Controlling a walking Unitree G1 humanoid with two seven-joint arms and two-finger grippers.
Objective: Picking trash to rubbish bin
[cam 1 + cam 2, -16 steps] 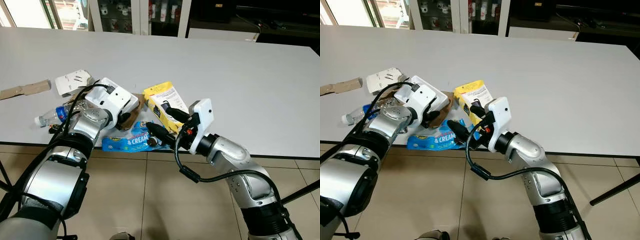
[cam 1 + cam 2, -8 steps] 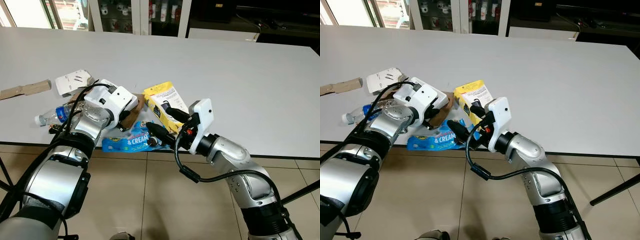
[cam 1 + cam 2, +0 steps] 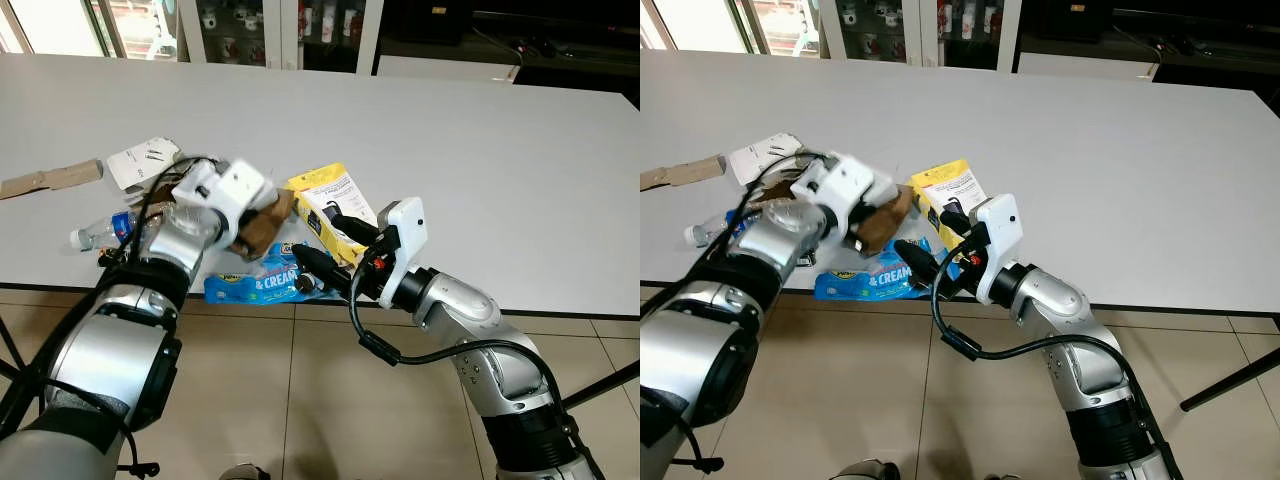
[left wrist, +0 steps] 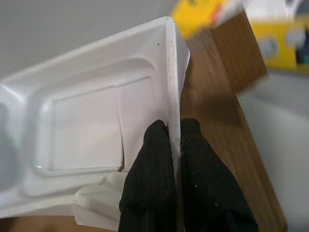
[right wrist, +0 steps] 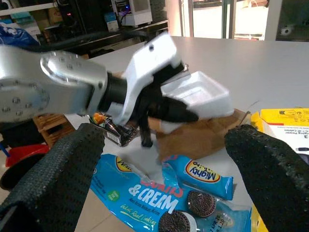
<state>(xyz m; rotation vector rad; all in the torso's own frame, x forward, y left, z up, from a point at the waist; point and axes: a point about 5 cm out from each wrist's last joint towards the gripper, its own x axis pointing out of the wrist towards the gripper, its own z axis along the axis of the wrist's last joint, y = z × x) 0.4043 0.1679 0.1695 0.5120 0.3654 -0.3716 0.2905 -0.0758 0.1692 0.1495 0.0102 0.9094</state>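
item: white table (image 3: 480,130), long, with a heap of trash at its near left edge.

left gripper (image 4: 175,145): jaws pressed together on the rim of a white foam tray (image 4: 96,130); in the wrist view the two black fingers (image 4: 149,183) pinch the tray's edge between them. tray is lifted and tilted over the heap, with a piece of brown paper (image 3: 262,225) lying on the table just under it. blur on the arm in the head views suggests it is moving.

right gripper (image 3: 322,243): jaws spread wide, holding nothing, hovering at the near table edge over a blue cookie packet (image 3: 262,284) and just beside a yellow box (image 3: 328,199).

remaining trash on the table:
- blue cookie packet, flat, overhanging the near edge.
- yellow box, lying just right of the tray.
- clear plastic bottle (image 3: 100,232), on its side, left of the heap.
- white carton (image 3: 143,163), farther back on the left.
- strip of brown cardboard (image 3: 48,180), far left.
- a small dark wrapper (image 5: 113,126) near the packet, too small to name.

rubbish bin: i cannot place one in these pictures.

progress, as a judgement: early. one piece, the tray, is gripped and raised but not yet carried off or dropped; every other piece listed lies on the table and is left to do. the right gripper looks set to take the packet or the box.
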